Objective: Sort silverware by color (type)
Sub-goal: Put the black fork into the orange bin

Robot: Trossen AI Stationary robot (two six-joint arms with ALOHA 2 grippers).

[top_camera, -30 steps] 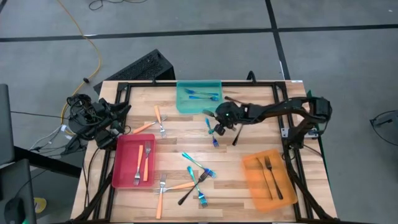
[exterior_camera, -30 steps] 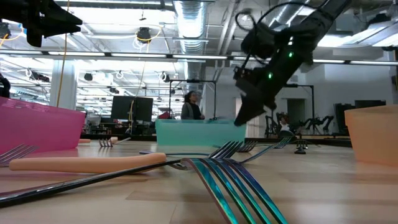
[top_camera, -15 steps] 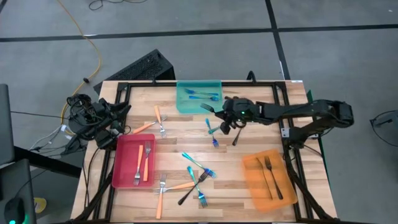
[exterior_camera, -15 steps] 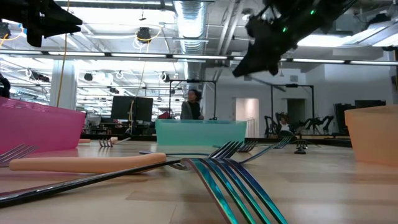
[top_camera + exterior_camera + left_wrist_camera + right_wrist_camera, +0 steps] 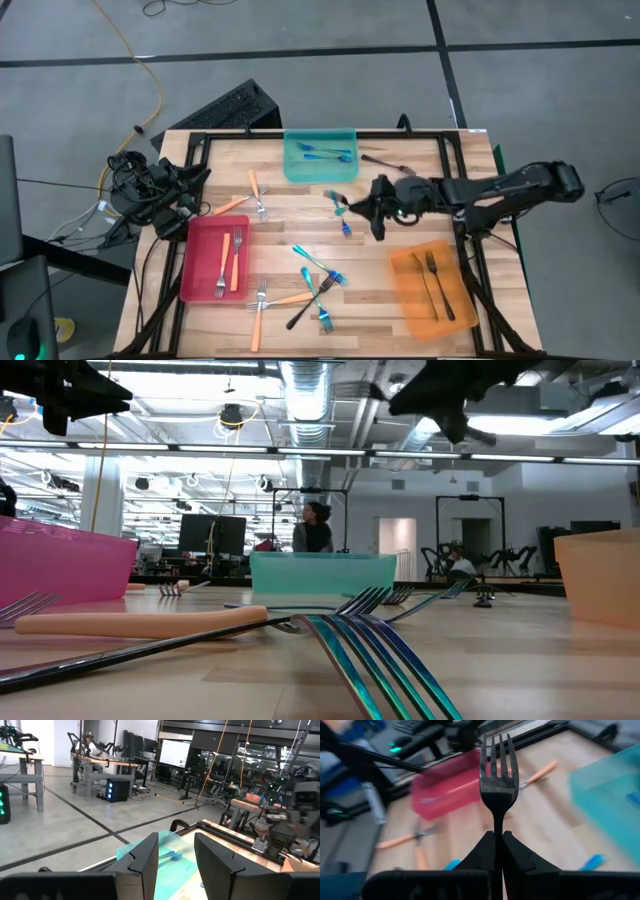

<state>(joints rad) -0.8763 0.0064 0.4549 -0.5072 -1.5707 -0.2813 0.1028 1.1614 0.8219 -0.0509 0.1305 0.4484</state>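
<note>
Black fork (image 5: pixel 496 770) | clamped in right end effector (image 5: pixel 498 841) | left end effector (image 5: pixel 176 856) partly open | no legible writing

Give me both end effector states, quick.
Left end effector: open, empty, parked off the table's left edge.
Right end effector: shut on a dark fork, above mid-table.

We are looking at a pale wooden worktop (image 5: pixel 300 225) striped with plank lines, carrying a red tray (image 5: pixel 200 270), a teal tray (image 5: pixel 320 172) and an orange tray (image 5: pixel 415 300). Orange-handled forks (image 5: pixel 258 300), bright blue forks (image 5: pixel 327 152) and a black fork (image 5: pixel 497 785) are showing against it.
</note>
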